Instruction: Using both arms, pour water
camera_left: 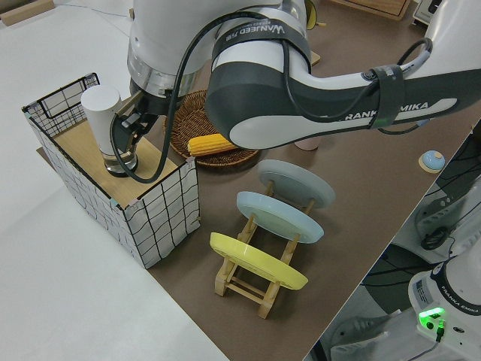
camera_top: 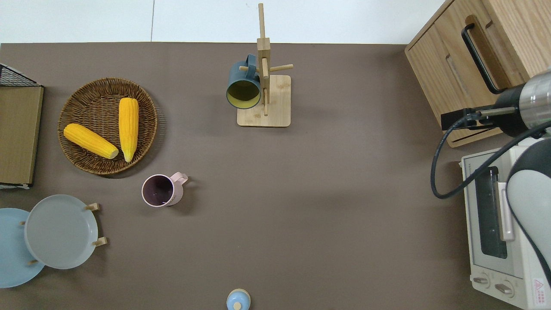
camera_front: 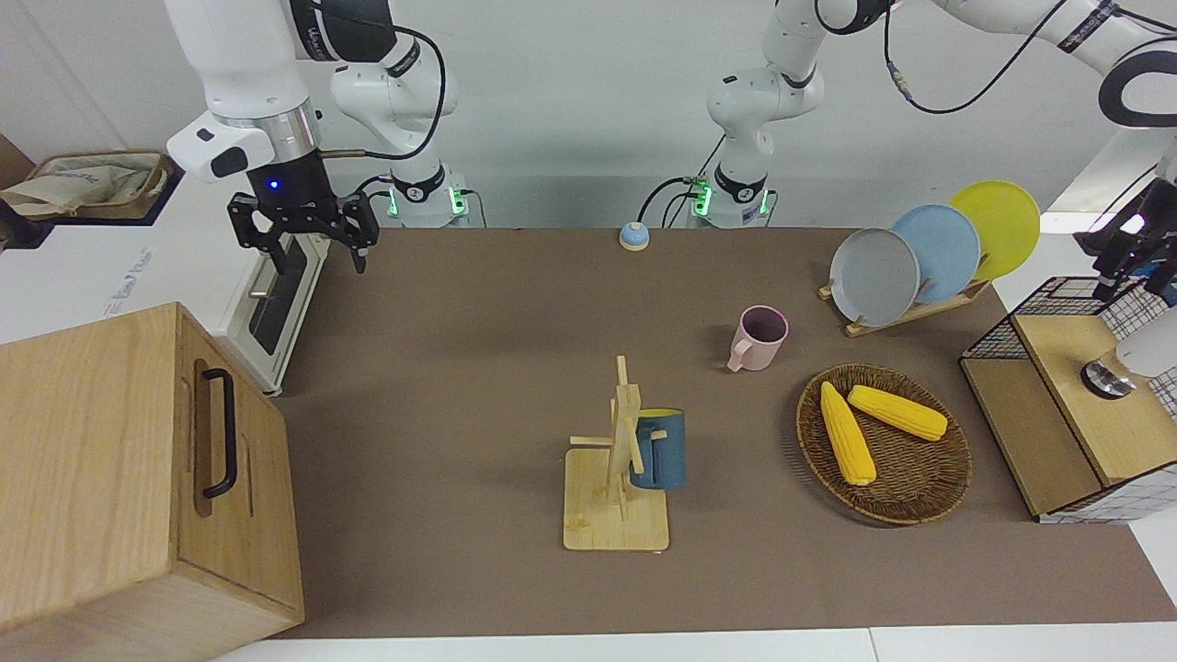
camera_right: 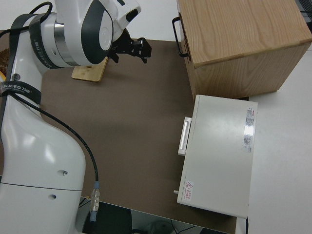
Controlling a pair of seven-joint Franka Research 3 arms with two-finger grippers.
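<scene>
A white cylinder with a metal base [camera_left: 101, 113] stands on the wooden shelf of a wire crate [camera_left: 161, 218] at the left arm's end of the table; it also shows in the front view [camera_front: 1145, 349]. My left gripper [camera_front: 1114, 271] hangs open right beside it in the left side view [camera_left: 129, 124], holding nothing; it is outside the overhead view. A pink mug [camera_front: 761, 336] stands upright and empty mid-table [camera_top: 159, 190]. A blue mug [camera_front: 657, 449] hangs on a wooden mug rack [camera_top: 263, 101]. My right arm is parked, its gripper [camera_front: 303, 246] open.
A wicker basket [camera_front: 919, 487] holds two corn cobs beside the crate. A rack of three plates [camera_front: 919, 253] stands nearer to the robots. A toaster oven [camera_top: 495, 224] and a wooden cabinet [camera_front: 119, 469] fill the right arm's end. A small blue bell [camera_front: 634, 236] sits by the bases.
</scene>
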